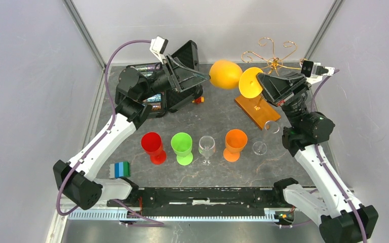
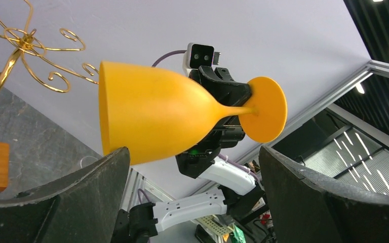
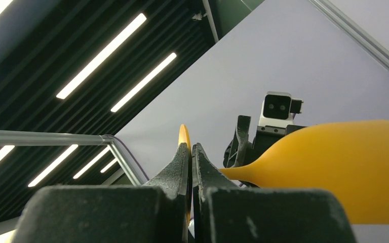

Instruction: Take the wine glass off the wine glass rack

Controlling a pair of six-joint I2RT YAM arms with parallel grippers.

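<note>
yellow-orange wine glass of opaque plastic (image 1: 226, 74) lies on its side in the air, just left of the gold wire wine glass rack (image 1: 269, 56) in the overhead view. it is clear of the rack's curled arms, with its round foot at the end nearer the rack. the right gripper (image 1: 261, 83) is clenched on that foot. its wrist view shows both fingers (image 3: 174, 167) pressed flat together on the thin disc, with the stem and bowl reaching off to one side. the left gripper (image 1: 205, 77) is spread wide on the far side of the glass from the rack, with one dark finger on each side of the bowl. from the overhead view its tips seem to reach the bowl, but contact is not certain.

the rack's flat orange-brown wooden base (image 1: 256, 112) sits on the dark stone-patterned table (image 1: 218, 119). nearer the arm bases than that wooden base stand a red goblet (image 1: 152, 147), a green goblet (image 1: 182, 148), a clear stemmed glass (image 1: 207, 149) and an orange goblet (image 1: 234, 145) in a row. a black case (image 1: 185, 55) stands open well left of the rack.
</note>
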